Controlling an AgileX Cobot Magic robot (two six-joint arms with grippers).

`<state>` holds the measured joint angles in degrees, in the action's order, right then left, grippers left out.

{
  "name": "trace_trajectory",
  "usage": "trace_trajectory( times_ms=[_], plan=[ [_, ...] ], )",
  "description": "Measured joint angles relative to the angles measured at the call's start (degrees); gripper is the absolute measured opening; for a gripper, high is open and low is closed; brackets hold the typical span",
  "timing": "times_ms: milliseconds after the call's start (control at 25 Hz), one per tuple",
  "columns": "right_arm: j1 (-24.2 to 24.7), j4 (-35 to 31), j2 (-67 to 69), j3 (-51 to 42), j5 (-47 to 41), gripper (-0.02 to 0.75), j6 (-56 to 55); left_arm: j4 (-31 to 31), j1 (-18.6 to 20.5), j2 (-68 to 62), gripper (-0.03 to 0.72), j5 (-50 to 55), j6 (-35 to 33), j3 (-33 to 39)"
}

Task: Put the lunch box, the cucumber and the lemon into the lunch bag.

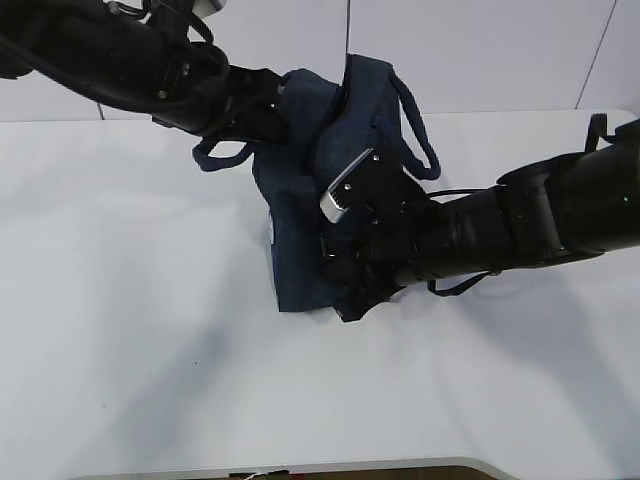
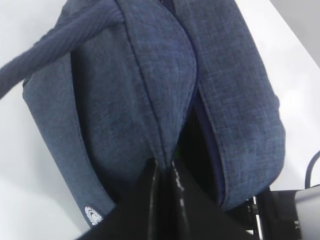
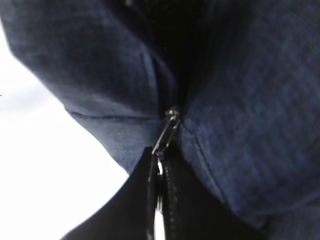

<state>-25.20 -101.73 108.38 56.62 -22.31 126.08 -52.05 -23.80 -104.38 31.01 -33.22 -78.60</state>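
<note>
The dark navy lunch bag (image 1: 300,230) stands mid-table, its zipper partly open with a dark gap along the top (image 2: 192,145). My left gripper (image 2: 164,167) is shut on the fabric edge of the bag's flap at the far end. My right gripper (image 3: 159,165) is shut on the silver zipper pull (image 3: 167,131) at the near end of the bag; it also shows in the exterior view (image 1: 345,275). The lunch box, the cucumber and the lemon are out of view.
The bag's looped handles hang at the left (image 1: 215,160) and at the right (image 1: 420,140). The white table (image 1: 130,330) spreads around the bag. Both black arms reach in from the upper left and from the right.
</note>
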Motion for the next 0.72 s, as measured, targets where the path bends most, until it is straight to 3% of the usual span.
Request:
trace_trajectory(
  times_ms=[400,720],
  plan=[
    [0.0,3.3,-2.6,0.0,1.3,0.005,-5.7,0.0,0.0,0.0,-0.012,-0.1,0.0,0.0],
    [0.0,15.6,-4.3,0.0,1.1,0.005,-18.3,0.0,0.0,0.0,-0.012,-0.4,0.0,0.0]
  ],
)
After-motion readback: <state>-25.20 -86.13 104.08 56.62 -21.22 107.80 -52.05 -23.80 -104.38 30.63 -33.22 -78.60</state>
